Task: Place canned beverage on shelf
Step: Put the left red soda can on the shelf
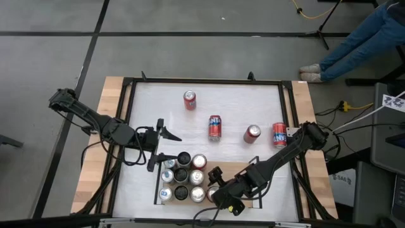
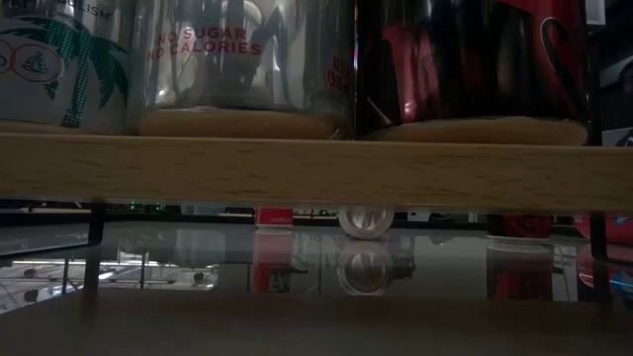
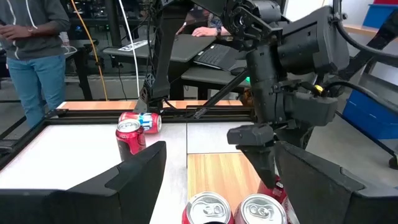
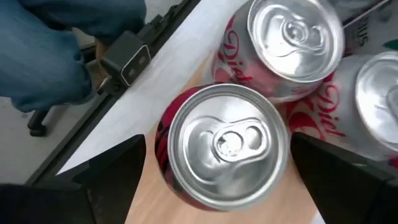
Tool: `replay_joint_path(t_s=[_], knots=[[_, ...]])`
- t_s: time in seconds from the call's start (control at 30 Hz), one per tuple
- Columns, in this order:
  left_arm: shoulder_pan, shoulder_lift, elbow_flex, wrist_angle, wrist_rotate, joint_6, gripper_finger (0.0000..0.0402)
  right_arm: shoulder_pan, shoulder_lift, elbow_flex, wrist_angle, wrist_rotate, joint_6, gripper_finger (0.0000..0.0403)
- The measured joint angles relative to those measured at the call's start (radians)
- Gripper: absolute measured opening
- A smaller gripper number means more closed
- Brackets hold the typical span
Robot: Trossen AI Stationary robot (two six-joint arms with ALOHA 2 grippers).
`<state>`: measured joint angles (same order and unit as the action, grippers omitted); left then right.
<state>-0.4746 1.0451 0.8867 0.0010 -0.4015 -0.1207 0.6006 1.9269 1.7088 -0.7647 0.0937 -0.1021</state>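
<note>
Cans [image 1: 182,176] clustered on shelf [image 1: 243,170]; perhaps four cans [image 1: 215,127] behind it.

arms: two, dark, jointed links | cables: black, looped by wrists | left gripper [image 1: 163,147]: thin black fingers | right gripper [image 1: 218,185]: blocky black housing

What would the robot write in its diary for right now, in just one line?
right gripper: open around red can standing on shelf | left gripper: open, empty, beside the cans | loose cans on table
</note>
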Motion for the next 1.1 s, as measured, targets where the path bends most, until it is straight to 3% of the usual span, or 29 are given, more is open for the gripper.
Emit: replay_joint_path(t_s=[0.57,1.1], knots=[[0.000,0.000,0.000,0.000,-0.001,-0.005,0.0293,-0.006,-0.021,0.000,0.005,-0.027,-0.286,0.0388],[0.000,0.000,0.000,0.000,-0.002,-0.008,0.0293,-0.032,-0.021,0.000,0.004,-0.103,-0.296,0.0388]])
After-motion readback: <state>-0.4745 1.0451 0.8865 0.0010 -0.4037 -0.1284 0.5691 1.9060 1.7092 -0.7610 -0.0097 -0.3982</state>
